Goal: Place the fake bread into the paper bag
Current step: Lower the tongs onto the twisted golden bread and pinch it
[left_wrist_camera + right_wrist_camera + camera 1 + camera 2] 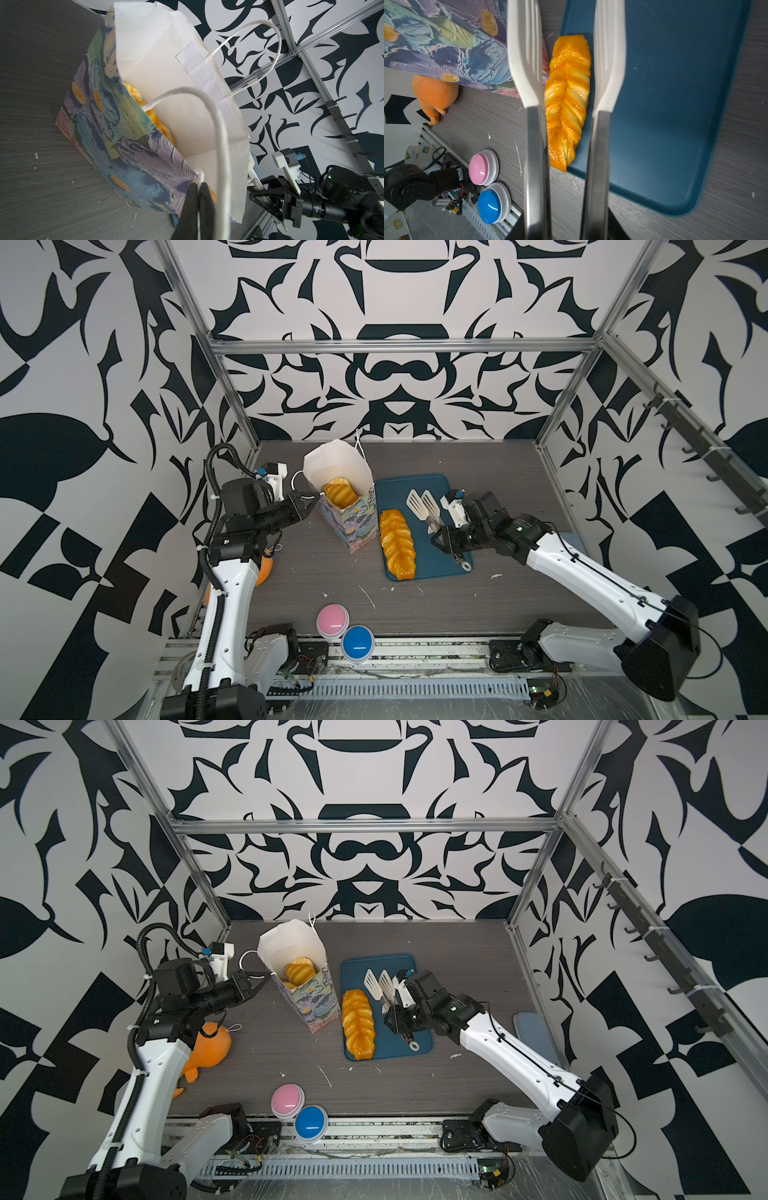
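A: Why does the left gripper (pixel 311 500) sit so close to the paper bag (pixel 351 526)?
B: Its black fingers (pixel 191 199) are pinched together on the white cord handle (pixel 222 135), right where it meets the rim. My guess is that this steadies the tall, thin-walled bag and holds its mouth wide, since such light paper would tip or fold at a nudge.
A: And the right gripper (pixel 441 538)?
B: It is clamped on the metal arms of a pair of tongs (pixel 422 504). Their flat, slotted white blades stand apart, either side of the braided loaf (pixel 397 543) in the wrist view, not touching it as far as I can tell.
A: So where is the bread?
B: Glossy, striped golden pastries (pixel 338 493) lie inside the bag. The loaf, long, plaited and shiny, lies on the smooth blue tray (pixel 440 489), along the edge just beside the bag, one end poking past the rim. It is the only piece I see outside, and its length probably calls for an end-first drop
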`<state>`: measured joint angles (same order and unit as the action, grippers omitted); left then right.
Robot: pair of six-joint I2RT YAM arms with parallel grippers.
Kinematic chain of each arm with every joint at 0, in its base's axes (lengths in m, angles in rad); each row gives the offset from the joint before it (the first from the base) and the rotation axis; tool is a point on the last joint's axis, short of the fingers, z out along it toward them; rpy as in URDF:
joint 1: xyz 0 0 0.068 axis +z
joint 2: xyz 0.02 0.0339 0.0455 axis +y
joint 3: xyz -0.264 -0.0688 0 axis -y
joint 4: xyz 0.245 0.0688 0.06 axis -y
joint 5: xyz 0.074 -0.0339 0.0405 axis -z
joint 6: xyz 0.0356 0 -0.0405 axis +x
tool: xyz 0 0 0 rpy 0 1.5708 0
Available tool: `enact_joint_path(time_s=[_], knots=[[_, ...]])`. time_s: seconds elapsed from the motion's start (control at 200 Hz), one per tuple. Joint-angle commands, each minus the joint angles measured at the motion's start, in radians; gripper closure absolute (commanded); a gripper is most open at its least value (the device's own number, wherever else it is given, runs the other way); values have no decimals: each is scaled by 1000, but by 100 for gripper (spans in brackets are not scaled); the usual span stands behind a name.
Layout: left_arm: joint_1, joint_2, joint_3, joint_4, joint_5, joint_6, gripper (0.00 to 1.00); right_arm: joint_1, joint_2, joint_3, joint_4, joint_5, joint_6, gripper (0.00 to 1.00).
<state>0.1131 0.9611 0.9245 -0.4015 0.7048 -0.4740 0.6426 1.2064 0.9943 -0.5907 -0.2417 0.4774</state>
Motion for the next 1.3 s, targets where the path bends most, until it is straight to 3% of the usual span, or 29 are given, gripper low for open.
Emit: enact_joint_path(time_s=[0.0,0.875,1.295], knots=[[4,4,-7,2,16,-2,100,-4,0,-7,72,-29,20,59],[3,5,-21,14,19,-8,100,0,56,-161,167,-115,90,57],[4,9,-21,20,21,-9,100,55,108,-174,187,-137,102,56]])
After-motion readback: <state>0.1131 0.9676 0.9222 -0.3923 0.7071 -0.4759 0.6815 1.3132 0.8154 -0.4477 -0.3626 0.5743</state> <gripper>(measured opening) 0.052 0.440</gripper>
